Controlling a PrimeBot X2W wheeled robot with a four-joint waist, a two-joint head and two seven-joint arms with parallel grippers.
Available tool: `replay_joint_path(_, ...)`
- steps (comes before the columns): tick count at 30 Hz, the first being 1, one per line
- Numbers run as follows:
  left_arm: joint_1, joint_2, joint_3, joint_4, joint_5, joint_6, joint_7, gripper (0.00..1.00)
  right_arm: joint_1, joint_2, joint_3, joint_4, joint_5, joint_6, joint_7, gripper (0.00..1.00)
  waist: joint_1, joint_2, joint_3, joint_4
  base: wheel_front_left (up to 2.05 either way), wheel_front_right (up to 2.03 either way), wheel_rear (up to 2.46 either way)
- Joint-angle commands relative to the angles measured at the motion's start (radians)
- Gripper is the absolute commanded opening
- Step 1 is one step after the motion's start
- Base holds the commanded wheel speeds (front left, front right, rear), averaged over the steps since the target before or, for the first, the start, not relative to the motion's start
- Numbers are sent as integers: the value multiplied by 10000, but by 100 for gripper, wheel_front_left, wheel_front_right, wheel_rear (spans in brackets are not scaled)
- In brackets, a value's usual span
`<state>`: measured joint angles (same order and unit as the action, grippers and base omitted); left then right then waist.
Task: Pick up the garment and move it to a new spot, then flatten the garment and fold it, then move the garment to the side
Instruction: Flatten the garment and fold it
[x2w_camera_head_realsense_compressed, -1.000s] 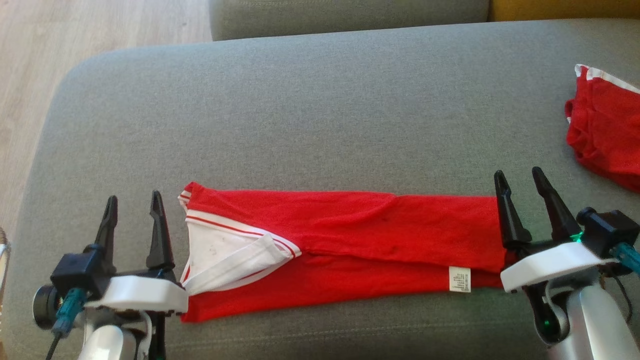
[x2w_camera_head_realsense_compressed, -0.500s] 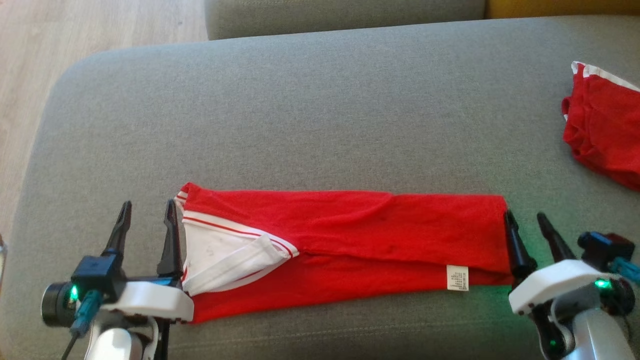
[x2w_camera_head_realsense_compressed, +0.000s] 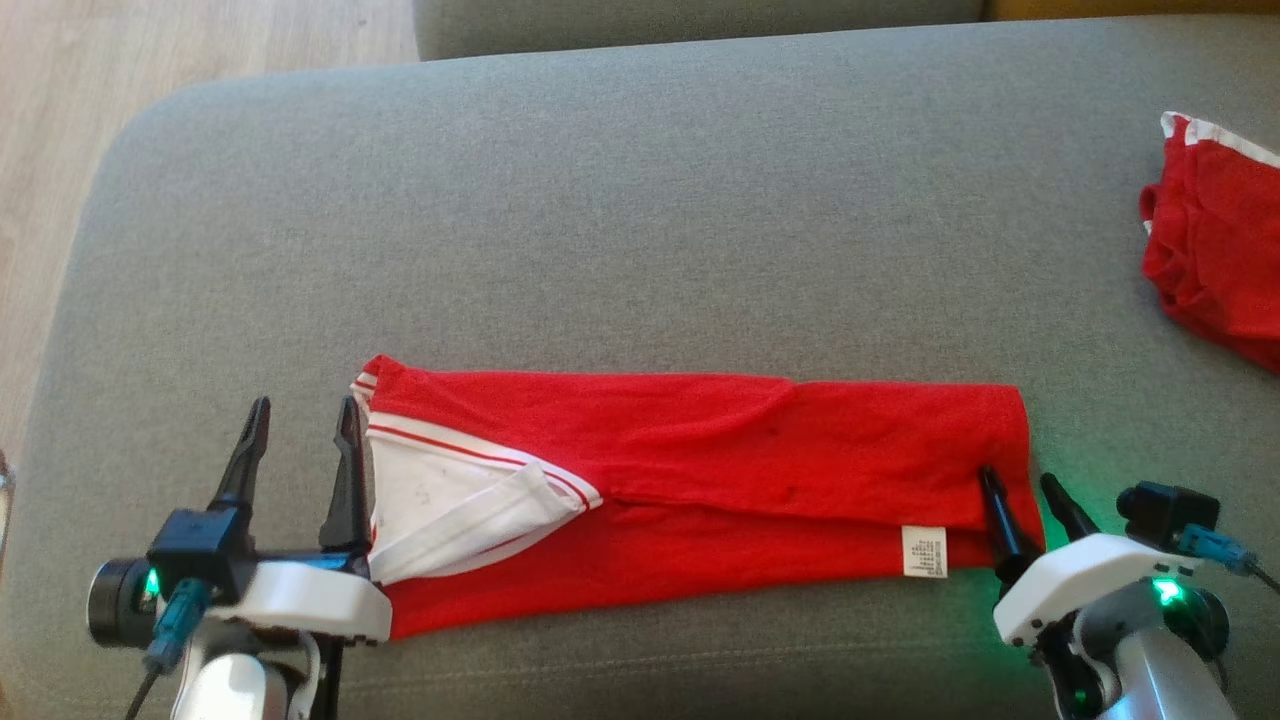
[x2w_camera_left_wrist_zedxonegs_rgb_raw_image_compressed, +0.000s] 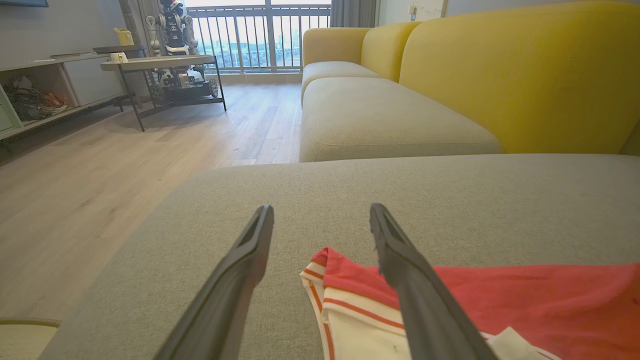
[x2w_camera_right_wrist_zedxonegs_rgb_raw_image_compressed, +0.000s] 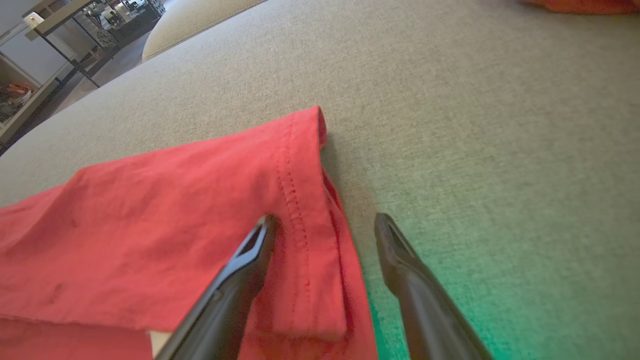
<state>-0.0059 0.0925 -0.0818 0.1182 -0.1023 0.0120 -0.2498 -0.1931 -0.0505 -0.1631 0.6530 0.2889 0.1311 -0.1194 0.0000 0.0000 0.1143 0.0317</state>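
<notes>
Garment (x2w_camera_head_realsense_compressed: 700, 480), red with a white collar (x2w_camera_head_realsense_compressed: 450, 495), lies near the front edge of the grey sofa cushion (x2w_camera_head_realsense_compressed: 640, 200). It is already folded lengthwise into a long narrow strip, collar end to the robot's left and hem end to its right. A white label (x2w_camera_head_realsense_compressed: 923, 551) shows on the lower layer near the hem.

The left end effector (x2w_camera_head_realsense_compressed: 305, 405) sits low beside the collar end, its fingers spread wide and gripping nothing. In the left wrist view one finger overlies the striped collar trim and the other is over bare cushion. The right end effector (x2w_camera_head_realsense_compressed: 1015, 475) is likewise wide open and straddles the stitched hem, one finger on the red cloth and the other on the cushion just beside it.

With one end effector at each short end, the robot looks ready to pinch only the hem end, with the right one, while the left stays still. A second red garment (x2w_camera_head_realsense_compressed: 1215, 250) lies well apart at the cushion's far right, probably where finished pieces are set aside.
</notes>
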Motion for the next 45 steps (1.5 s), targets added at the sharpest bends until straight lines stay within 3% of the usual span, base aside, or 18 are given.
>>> replay_joint_path(1,-514,26,418,-294,100,-43,-120,100,-404,2,255,-113,11,-4,-175,100,0,0,11,19,0,0,0)
replay_joint_path(14,-608,-103,593,-221,291,-254,-120,100,-1107,2,489,1336,-197,-4,-443,100,0,0,159,104,0,0,0)
replay_joint_path(15,-611,-108,611,-212,302,-268,-120,100,-1144,2,565,1437,-195,-4,-439,84,0,0,160,101,0,0,0)
replay_joint_path(16,-615,-112,629,-204,313,-283,-120,100,-1178,2,634,1525,-184,-4,-445,37,0,0,159,98,0,0,0)
replay_joint_path(17,-619,-116,646,-196,325,-297,-120,100,-1209,2,717,1601,-182,-4,-449,0,0,0,154,92,0,0,0)
replay_joint_path(21,-623,-129,721,-169,367,-340,-120,100,-1289,3,891,1801,-252,-4,-501,0,0,0,109,49,0,0,0)
replay_joint_path(29,-477,-185,783,-81,438,-401,-120,100,-1480,3,-708,1568,-1731,-4,-646,0,0,0,-171,-75,0,0,0)
replay_joint_path(40,-349,-261,769,-15,461,-430,-120,100,-1567,-332,-3305,108,-4292,-4,149,0,0,0,-434,-32,0,0,0)
replay_joint_path(45,-316,-289,800,-8,448,-418,-120,100,-1674,-178,-3542,-273,-4546,-4,507,0,0,0,-510,3,0,0,0)
